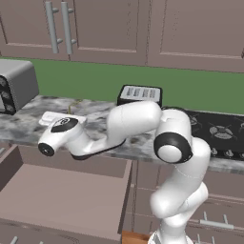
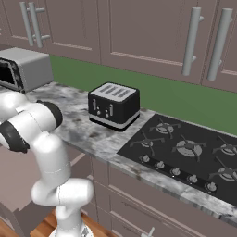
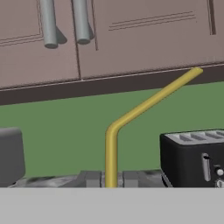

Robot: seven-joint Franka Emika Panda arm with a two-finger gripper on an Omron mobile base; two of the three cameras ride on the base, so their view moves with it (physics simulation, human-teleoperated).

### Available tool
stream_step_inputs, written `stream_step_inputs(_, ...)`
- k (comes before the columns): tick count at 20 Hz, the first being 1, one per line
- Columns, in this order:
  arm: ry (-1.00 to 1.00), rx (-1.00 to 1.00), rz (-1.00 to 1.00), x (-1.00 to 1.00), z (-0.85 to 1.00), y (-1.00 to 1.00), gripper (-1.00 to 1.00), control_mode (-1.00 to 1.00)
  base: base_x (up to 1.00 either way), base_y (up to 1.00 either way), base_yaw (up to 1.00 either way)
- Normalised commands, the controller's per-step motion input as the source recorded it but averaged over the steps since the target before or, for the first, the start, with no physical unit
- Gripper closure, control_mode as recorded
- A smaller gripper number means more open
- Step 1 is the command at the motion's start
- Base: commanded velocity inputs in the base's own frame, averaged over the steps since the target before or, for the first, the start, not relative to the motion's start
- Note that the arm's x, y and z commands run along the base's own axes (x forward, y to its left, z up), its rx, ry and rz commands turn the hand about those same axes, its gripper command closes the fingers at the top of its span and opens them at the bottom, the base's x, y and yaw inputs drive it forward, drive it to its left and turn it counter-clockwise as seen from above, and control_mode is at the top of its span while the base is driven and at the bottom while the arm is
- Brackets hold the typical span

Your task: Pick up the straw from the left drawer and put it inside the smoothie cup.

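Between the claw's two closed fingertips I see the straw clamped low on its stem. It rises straight up from the claw, then bends and slants away toward the upper cabinets. I judge the pick-up done: below and behind the claw, the left drawer stands open with a bare bottom. The hand hangs over the counter, with the black toaster off to one side of the claw and a grey appliance to the other. The smoothie cup I cannot make out in any view. What remains, as I judge it, is to locate the cup, carry the straw above it and lower it in.
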Motion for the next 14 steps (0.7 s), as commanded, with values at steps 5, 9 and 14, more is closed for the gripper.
stream_step_inputs(5, 0.00, 0.00, 0.07, 0.29, 0.00, -0.17, 1.00, -1.00, 0.00, 0.00, 0.00)
stream_step_inputs(9, 0.00, 0.00, 0.06, 0.18, 0.00, -0.11, 1.00, -1.00, 0.00, 0.00, 0.00)
stream_step_inputs(14, 0.00, 0.00, 0.01, 0.18, 0.00, 0.00, 1.00, -1.00, 0.00, 0.00, 0.00)
